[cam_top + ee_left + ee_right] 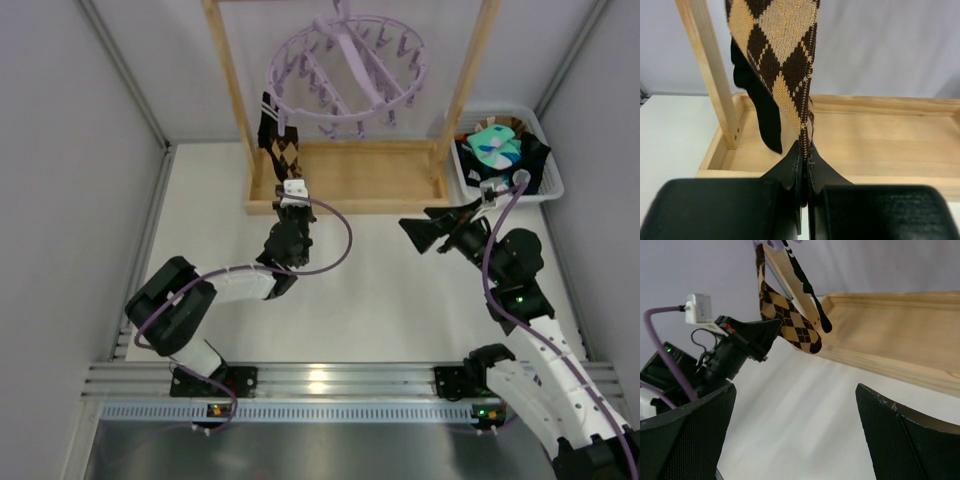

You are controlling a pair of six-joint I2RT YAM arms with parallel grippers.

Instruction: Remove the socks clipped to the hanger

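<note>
Left hand (803, 151) tight around argyle sock (785, 60)

The argyle sock (780, 60) is cropped at the top in the left wrist view, tip buried inside the left pincer (804, 155). Overhead, the pegs (300, 78) on the hanger (352, 60) above the wooden frame (350, 178) are too tiny to tell which holds it.

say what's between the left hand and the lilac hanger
A brown argyle sock, clipped to the hanger and pinched in the shut left hand, spans it; the top view shows this.
</note>
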